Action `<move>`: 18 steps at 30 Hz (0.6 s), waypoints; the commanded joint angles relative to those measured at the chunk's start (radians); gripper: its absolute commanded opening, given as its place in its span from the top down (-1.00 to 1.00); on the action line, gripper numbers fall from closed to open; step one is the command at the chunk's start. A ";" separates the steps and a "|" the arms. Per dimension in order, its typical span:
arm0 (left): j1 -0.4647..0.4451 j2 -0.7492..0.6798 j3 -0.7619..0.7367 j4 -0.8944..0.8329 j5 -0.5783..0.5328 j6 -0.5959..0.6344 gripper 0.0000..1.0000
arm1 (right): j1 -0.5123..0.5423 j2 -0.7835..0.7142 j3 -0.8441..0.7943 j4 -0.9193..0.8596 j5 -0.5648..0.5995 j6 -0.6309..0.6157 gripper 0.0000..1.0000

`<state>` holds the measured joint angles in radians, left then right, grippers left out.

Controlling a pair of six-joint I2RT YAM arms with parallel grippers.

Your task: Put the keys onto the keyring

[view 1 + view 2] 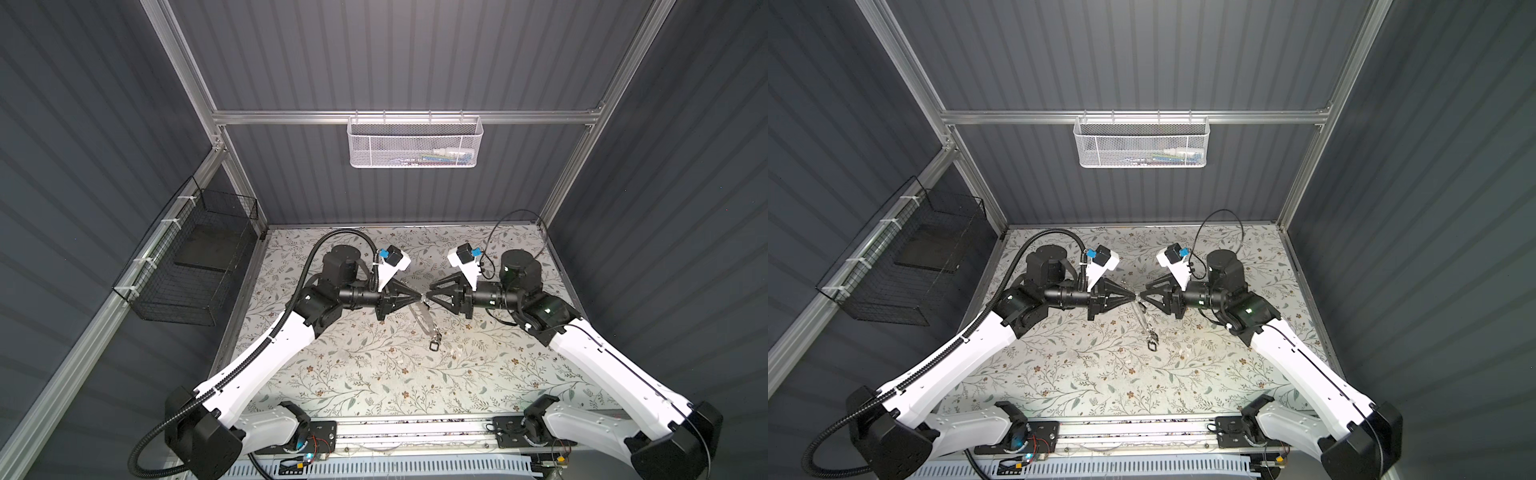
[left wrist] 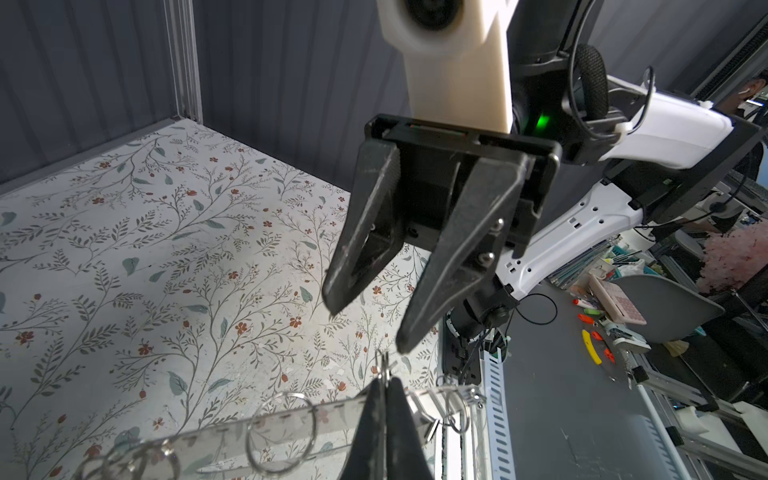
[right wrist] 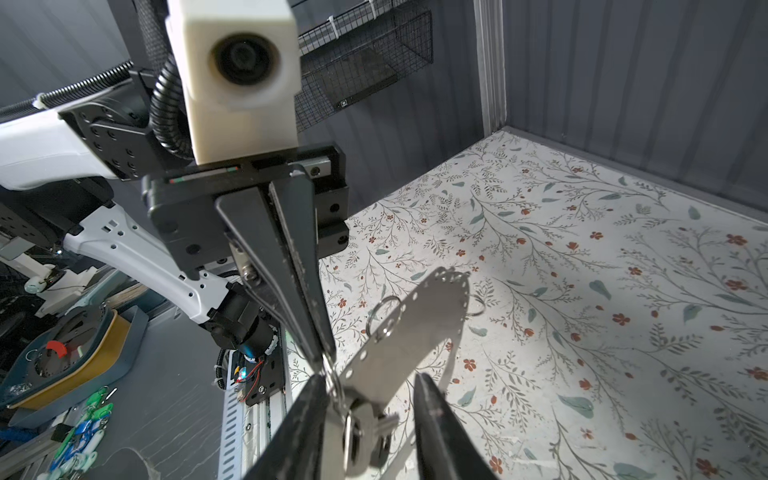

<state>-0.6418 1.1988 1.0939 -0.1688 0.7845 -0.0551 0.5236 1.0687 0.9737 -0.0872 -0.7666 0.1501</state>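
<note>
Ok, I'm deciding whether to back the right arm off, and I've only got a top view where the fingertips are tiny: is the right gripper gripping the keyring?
Observer: No. In the left wrist view the right gripper stands open, fingers well apart.
Operator: And the left one?
Observer: In the right wrist view the left gripper is shut on the rim of the keyring.
Operator: Any free rings?
Observer: The left wrist view shows a large split ring on that rim with no key on it.
</note>
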 commanded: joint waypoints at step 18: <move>-0.006 -0.049 -0.008 0.168 -0.022 -0.051 1.00 | -0.006 0.043 -0.040 0.263 -0.171 0.196 0.53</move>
<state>-0.6418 1.1557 1.0630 -0.0357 0.7368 -0.0910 0.5148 1.1118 0.9279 0.1520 -0.9112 0.3416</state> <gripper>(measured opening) 0.046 0.242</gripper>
